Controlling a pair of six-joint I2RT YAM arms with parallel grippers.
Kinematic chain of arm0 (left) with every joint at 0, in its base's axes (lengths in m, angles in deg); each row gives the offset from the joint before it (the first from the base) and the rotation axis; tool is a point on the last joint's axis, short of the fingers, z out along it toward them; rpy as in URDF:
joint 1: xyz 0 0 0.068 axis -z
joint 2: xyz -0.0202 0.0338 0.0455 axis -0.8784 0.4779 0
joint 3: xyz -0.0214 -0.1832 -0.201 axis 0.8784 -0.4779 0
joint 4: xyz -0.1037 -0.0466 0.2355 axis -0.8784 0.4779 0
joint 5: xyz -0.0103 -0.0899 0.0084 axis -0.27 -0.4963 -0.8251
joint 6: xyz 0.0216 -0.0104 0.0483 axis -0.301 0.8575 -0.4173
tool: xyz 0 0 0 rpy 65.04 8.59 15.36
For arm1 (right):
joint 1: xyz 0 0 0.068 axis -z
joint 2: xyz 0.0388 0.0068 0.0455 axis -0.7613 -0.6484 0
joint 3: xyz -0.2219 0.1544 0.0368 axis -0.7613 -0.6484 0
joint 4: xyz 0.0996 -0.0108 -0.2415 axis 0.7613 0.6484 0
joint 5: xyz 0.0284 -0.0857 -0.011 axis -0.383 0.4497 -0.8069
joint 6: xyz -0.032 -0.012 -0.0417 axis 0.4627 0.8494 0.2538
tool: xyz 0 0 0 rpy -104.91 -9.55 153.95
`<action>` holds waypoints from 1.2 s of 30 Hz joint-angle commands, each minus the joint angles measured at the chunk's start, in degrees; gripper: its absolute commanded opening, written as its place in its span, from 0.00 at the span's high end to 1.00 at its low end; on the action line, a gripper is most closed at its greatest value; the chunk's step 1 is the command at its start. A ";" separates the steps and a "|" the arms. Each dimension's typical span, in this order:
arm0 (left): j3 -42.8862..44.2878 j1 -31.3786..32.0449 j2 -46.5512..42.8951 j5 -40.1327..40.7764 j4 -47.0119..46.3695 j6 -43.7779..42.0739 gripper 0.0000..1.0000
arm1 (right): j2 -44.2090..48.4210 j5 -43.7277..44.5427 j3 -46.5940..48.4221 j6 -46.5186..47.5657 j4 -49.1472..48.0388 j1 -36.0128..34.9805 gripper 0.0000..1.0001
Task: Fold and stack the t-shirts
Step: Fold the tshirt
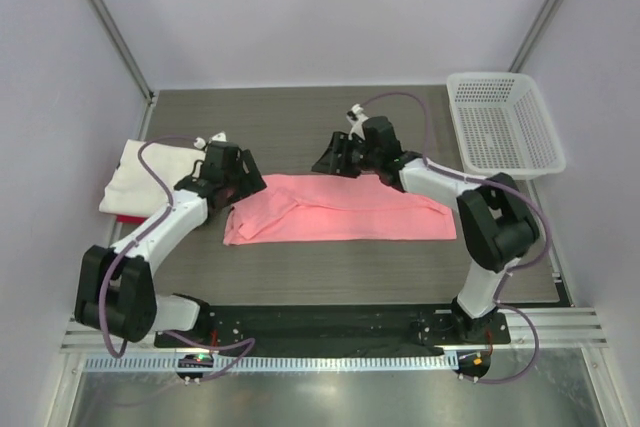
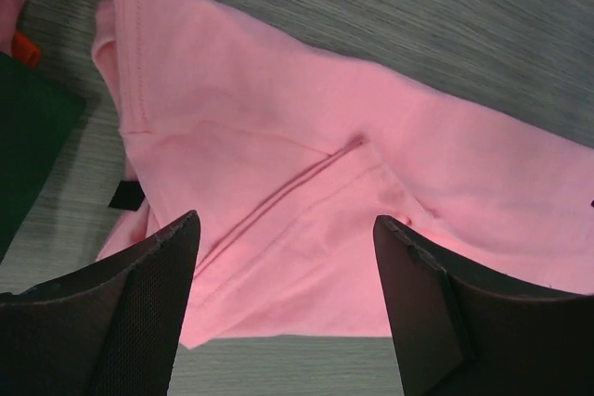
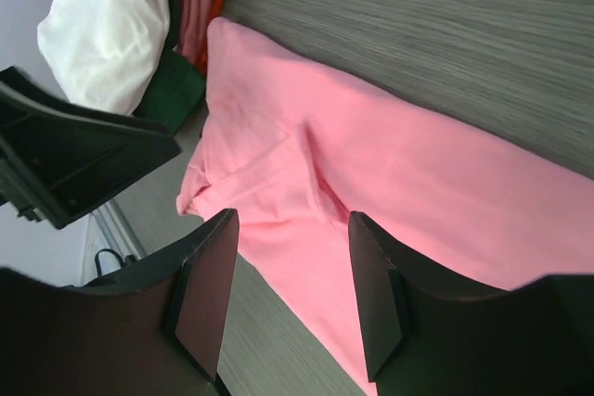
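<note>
So the salmon-pink t-shirt [image 1: 340,209] lies flat on the table [image 1: 300,117] as a long strip, and its long axis runs straight across from one gripper's side to the other's. The left gripper [image 1: 232,185] hangs right over the strip's end on its own side, jaws wide apart, nothing in them, pink cloth directly below. The right gripper [image 1: 338,155] sits at the far long edge, roughly mid-strip, also spread open and empty. My guess is the next fold goes end to end, and the left one's better placed. The white t-shirt [image 1: 140,172] lies just outboard of the left gripper.
</note>
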 commanded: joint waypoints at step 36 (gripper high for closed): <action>23.56 -4.79 33.93 0.90 14.44 7.10 0.23 | -30.92 -21.38 21.72 4.43 -1.82 -8.88 0.51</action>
